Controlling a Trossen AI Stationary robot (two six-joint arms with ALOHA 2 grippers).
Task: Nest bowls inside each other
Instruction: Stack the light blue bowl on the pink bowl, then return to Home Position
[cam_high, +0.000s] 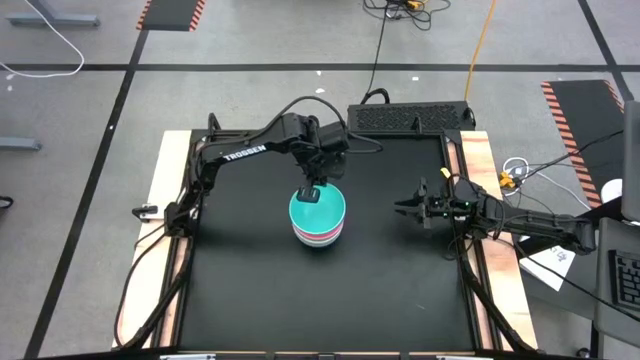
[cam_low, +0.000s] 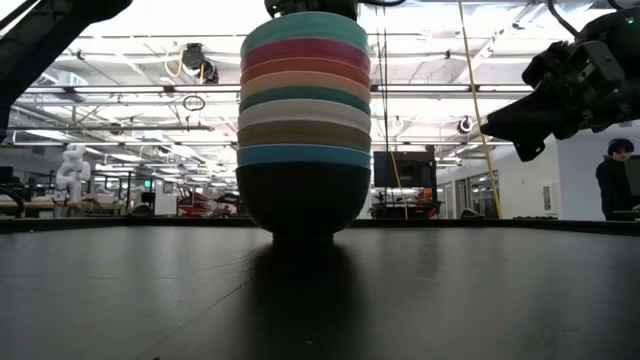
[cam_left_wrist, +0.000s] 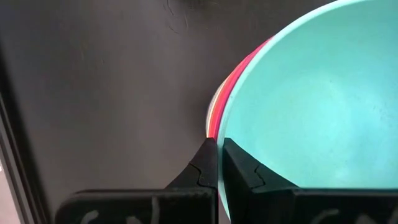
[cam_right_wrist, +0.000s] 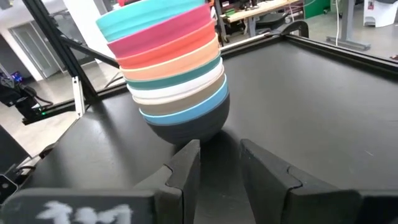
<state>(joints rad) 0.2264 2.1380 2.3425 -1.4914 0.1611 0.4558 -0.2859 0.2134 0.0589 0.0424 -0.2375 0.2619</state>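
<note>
Here, on the left, the left gripper (cam_high: 311, 193) hangs over the far rim of the top bowl, its two dark fingers (cam_left_wrist: 205, 171) pinched nearly together on that thin turquoise edge, one outside the wall and one inside. The bowls sit as one nested stack (cam_high: 318, 217) near the middle of the black table (cam_high: 250, 290). From table level the stack (cam_low: 304, 120) shows coloured rims one above another: a black bowl (cam_low: 303, 200) at the base touching the table, then blue, olive-grey, white, dark green, peach-orange, red-pink, magenta, and the turquoise bowl (cam_low: 305, 28) on top. The stack leans a little in the right wrist view, its upper rims tipped to one side. The turquoise bowl's inside (cam_left_wrist: 323, 106) is smooth and plain. To the right, well apart from the stack, the right gripper (cam_high: 409, 208) hovers above the table pointing toward the bowls, its fingers (cam_right_wrist: 186, 168) a modest gap apart and touching nothing.
</note>
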